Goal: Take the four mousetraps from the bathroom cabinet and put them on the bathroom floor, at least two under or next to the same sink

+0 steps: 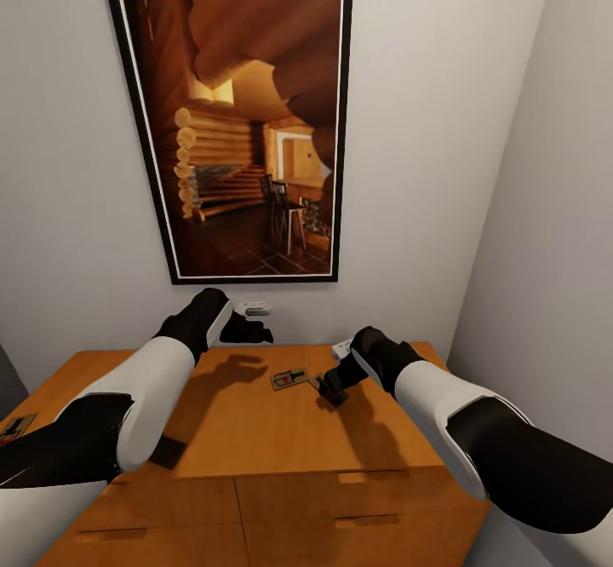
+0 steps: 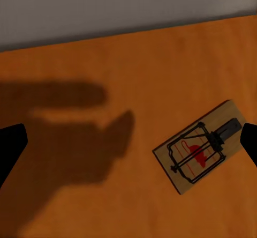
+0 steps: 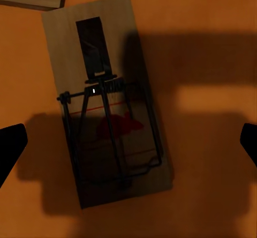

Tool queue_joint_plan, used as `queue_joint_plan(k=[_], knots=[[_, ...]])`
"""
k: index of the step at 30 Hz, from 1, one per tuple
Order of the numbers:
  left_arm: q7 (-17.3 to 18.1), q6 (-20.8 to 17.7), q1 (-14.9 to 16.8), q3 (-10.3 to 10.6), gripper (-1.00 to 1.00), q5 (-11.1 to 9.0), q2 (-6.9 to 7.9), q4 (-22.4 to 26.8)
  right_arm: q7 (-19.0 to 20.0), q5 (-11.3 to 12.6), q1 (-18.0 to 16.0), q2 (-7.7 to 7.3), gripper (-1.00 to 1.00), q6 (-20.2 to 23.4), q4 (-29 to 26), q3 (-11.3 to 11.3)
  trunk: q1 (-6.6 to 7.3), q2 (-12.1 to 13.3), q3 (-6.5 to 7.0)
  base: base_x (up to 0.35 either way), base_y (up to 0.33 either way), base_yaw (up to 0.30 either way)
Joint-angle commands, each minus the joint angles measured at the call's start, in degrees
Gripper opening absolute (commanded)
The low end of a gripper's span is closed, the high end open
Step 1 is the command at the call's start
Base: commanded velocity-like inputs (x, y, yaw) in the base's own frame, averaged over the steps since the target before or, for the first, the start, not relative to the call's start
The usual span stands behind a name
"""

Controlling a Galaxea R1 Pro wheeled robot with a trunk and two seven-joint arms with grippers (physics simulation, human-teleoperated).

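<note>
Both my jaws stand spread and empty over the cabinet, where mousetraps lie at frame centre and lower left, none yet on the bathroom floor.

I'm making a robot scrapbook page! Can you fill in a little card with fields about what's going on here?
Place: cabinet top, below a log cabin picture
Mousetraps seen: two mid-top, one at the cabinet's left edge, one by the left forearm
Left end effector: open, holding nothing
Right end effector: open, over a mousetrap, not gripping
Trap state: lying flat, red mark up
</note>
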State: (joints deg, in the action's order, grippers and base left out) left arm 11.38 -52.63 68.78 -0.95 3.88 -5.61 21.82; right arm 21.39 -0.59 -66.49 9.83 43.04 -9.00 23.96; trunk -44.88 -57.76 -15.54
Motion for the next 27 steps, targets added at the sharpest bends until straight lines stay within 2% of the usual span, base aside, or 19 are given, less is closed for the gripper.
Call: queue_joint_plan(k=[1,27], knots=[[0.3,-0.2,0.0,-0.1,1.00,0.4,-0.02,0.1,0.3,-0.1,0.0,-0.05,1.00,0.2,-0.1,0.3,-0.01,-0.1,-0.08,0.000,0.000,0.000],[0.3,-0.3,0.0,-0.1,1.00,0.4,0.05,0.1,0.4,-0.3,-0.1,-0.14,1.00,1.1,-0.1,0.3,-0.01,-0.1,-0.08,0.000,0.000,0.000]])
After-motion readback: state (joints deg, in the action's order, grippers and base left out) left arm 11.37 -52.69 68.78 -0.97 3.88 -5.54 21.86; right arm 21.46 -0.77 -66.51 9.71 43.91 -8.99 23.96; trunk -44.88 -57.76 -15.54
